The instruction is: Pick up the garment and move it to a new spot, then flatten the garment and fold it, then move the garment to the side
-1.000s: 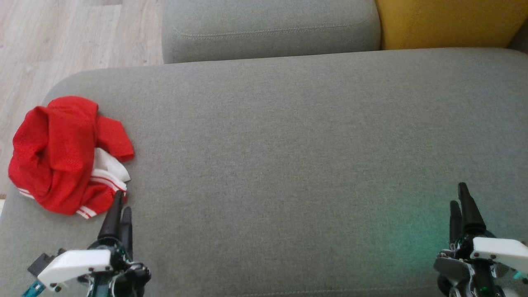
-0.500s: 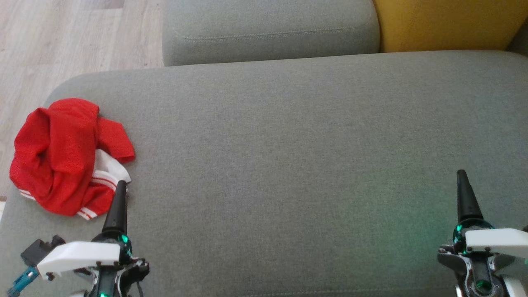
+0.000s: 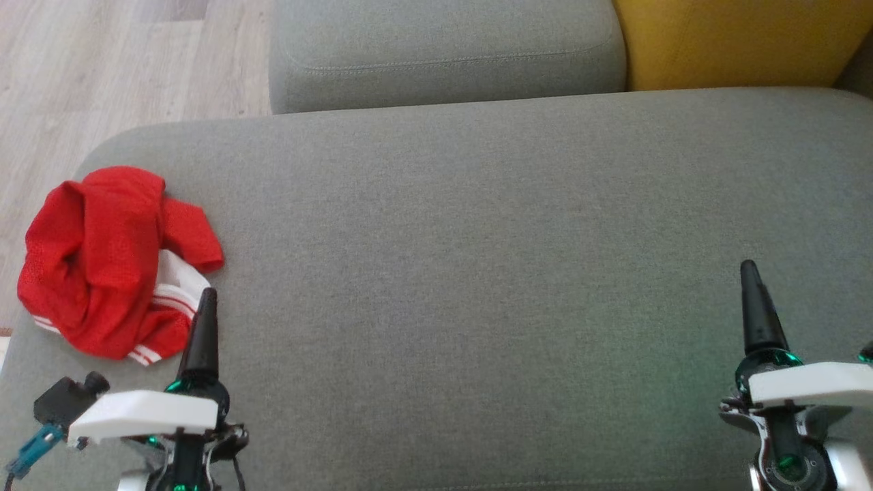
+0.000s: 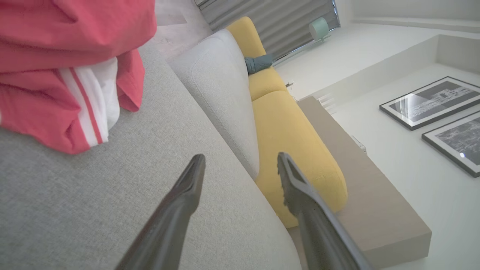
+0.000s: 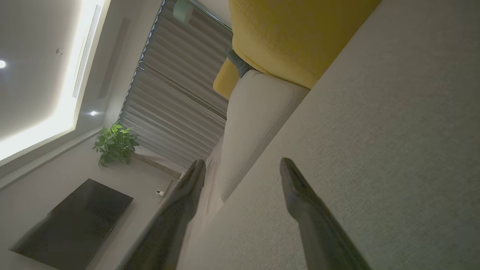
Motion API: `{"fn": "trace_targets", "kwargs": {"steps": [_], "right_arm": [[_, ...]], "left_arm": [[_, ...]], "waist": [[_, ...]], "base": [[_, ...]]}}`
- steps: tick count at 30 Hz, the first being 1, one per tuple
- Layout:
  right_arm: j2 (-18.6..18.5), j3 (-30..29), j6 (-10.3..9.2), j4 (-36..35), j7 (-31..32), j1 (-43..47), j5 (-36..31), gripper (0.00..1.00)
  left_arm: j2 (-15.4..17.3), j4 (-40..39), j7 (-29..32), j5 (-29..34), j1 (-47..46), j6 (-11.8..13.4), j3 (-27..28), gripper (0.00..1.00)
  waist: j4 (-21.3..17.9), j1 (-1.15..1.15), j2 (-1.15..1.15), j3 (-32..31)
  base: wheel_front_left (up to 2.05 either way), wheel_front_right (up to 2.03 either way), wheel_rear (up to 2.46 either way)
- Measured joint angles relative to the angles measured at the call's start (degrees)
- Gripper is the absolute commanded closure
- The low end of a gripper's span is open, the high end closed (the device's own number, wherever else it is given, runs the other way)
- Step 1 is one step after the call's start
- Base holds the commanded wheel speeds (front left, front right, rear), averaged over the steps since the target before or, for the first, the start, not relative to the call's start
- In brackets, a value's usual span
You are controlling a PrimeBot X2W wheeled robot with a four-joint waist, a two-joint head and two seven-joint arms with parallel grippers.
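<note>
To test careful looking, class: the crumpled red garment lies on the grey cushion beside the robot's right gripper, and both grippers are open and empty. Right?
Wrong side: the head view shows the red garment beside the left gripper, far from the right gripper. It does lie crumpled on the grey cushion, and both grippers are open and empty.

Grey sofa (image 3: 477, 239), yellow cushion (image 3: 736, 41) — pale wood floor (image 3: 102, 68).
</note>
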Motion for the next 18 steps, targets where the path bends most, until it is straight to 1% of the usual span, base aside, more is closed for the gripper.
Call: {"fn": "trace_targets", "kwargs": {"steps": [6,18], "right_arm": [[-0.2,0.9,0.00,-1.5,0.0,0.0,-5.2,0.00],[-1.1,2.2,0.00,-3.4,-0.4,0.1,-14.2,0.00]], "left_arm": [[0.0,-0.4,-1.3,6.1,0.0,0.0,-0.7,0.00],[0.0,-1.2,-3.1,15.4,-0.5,0.1,-1.6,0.00]], "waist": [[-0.1,0.00,0.00,-0.1],[0.0,0.00,0.00,-0.3]], "base": [[0.00,0.00,0.00],[0.00,0.00,0.00]]}}
